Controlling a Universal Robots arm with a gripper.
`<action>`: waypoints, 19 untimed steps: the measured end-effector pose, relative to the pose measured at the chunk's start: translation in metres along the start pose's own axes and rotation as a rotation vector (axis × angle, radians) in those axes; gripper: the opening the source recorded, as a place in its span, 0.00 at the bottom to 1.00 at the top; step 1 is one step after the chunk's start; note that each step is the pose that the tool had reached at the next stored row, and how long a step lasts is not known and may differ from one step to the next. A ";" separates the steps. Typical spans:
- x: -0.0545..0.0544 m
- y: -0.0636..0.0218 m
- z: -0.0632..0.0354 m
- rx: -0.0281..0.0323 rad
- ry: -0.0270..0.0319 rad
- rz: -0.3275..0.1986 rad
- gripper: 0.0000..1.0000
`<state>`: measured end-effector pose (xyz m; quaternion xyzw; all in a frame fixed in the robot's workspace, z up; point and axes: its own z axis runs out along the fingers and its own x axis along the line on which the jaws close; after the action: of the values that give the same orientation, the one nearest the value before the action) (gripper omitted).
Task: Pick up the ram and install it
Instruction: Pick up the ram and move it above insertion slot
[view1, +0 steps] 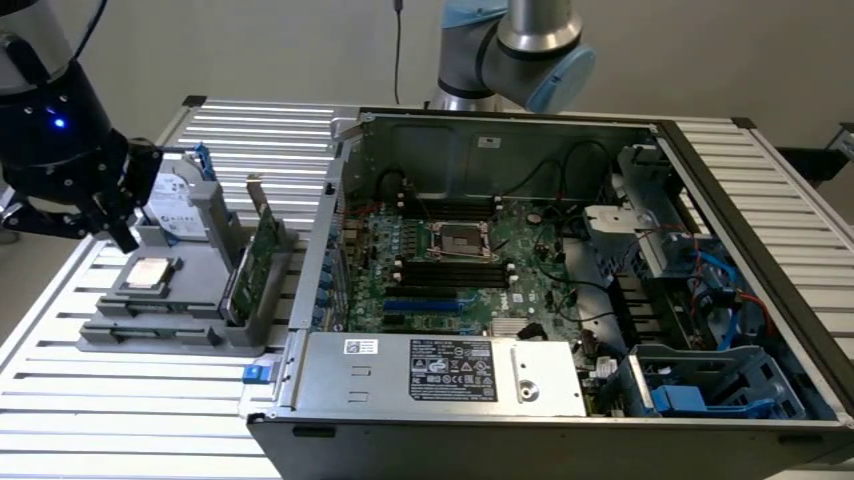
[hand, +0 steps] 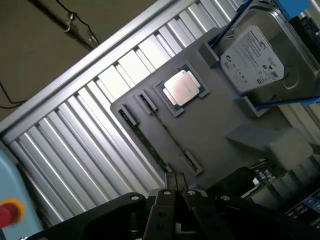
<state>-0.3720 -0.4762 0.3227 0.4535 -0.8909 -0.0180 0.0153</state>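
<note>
My gripper (view1: 124, 238) hangs over the holder (view1: 200, 275), which sits on the slatted table (view1: 134, 420) at the exterior view's left of the open case (view1: 481, 150), with the processor (view1: 147, 272) between the ram (hand: 147, 145) and the hard drive (view1: 174, 205).

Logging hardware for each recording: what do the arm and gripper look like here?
The arm is a silver tube with light-blue joint caps. The gripper is black and blocky, with a small blue light on its body and a black cable above it. Its fingers are narrow and black.
</note>
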 end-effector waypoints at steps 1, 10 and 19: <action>0.000 0.0000 0.0004 0.0002 0.0008 -0.018 0.11; 0.000 -0.0002 0.0041 0.0021 0.0082 -0.181 0.11; 0.000 -0.0003 0.0069 0.0038 0.0160 -0.346 0.11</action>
<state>-0.3720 -0.4762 0.3158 0.6004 -0.7994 -0.0151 0.0182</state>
